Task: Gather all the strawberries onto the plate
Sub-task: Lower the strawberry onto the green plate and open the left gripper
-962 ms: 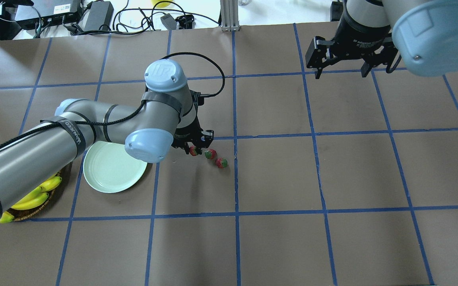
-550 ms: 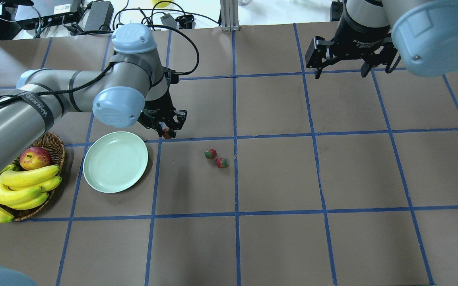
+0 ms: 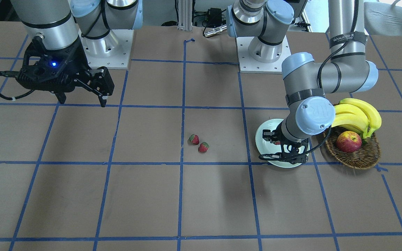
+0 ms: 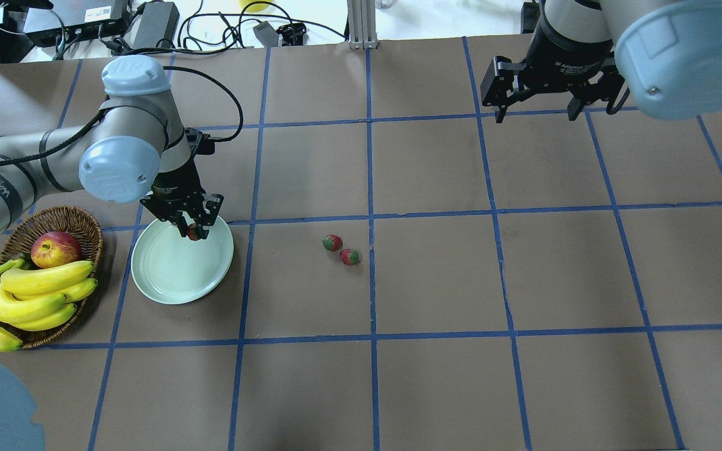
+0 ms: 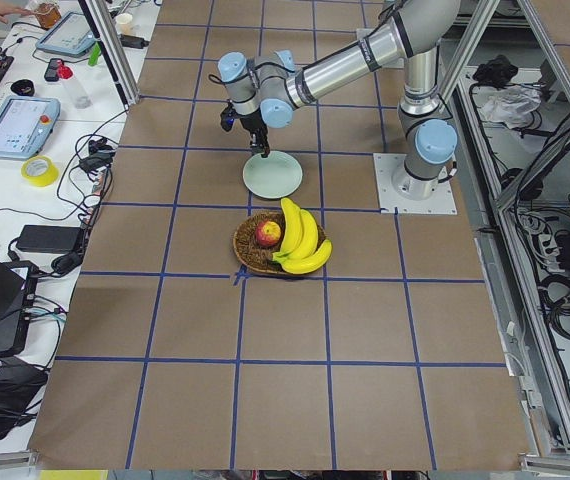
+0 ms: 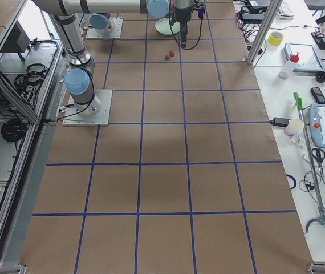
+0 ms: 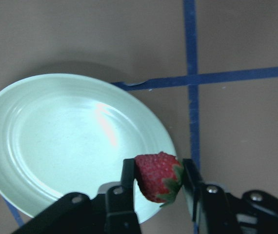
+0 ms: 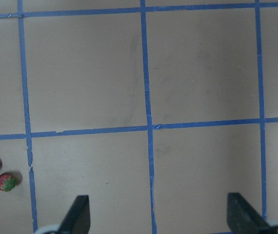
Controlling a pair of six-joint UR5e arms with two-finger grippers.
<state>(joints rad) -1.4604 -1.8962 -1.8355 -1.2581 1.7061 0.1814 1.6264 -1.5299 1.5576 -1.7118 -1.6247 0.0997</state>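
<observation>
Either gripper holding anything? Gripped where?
Left gripper pinches one strawberry by its red end and its leafy end, over the edge of the plate. Right gripper is open, holding nothing.

Mostly hidden behind the left wrist [image 3: 309, 115] in the front-facing view: plate [image 3: 261, 137], held strawberry [image 3: 277, 142]. Cut off by the right wrist view's bottom edge: right gripper [image 8: 159, 219]. Too small from exterior right: 2 strawberries [image 6: 172, 54].
</observation>
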